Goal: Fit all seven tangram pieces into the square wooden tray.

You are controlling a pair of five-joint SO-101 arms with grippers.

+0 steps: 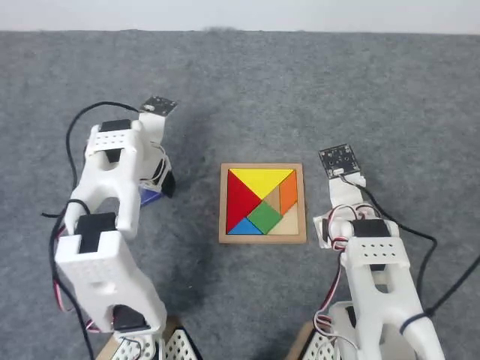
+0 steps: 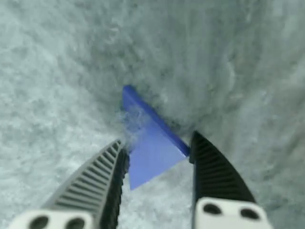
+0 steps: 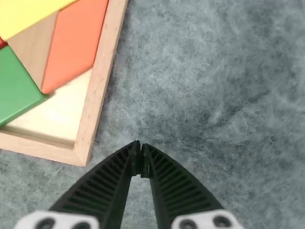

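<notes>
Blue triangle lying outside the tray

The left fingers [image 2: 209, 167] are part open around a dark blue wooden triangle [image 2: 150, 143] on the grey carpeted counter [image 1: 300, 90], well apart from the square wooden tray [image 1: 262, 238] holding yellow, red, orange, green and light blue pieces. The right fingers [image 3: 139, 149] are pressed together just beside a tray corner.

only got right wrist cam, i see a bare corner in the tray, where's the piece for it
Observer: A dark blue triangle is at the left gripper, out past the opposite side of the tray.
Operator: any others out
Observer: No; six pieces sit in the tray, a light blue triangle among them.
Operator: is my corner the only gap
Observer: Yes, the high view shows the rest of the tray filled.
</notes>
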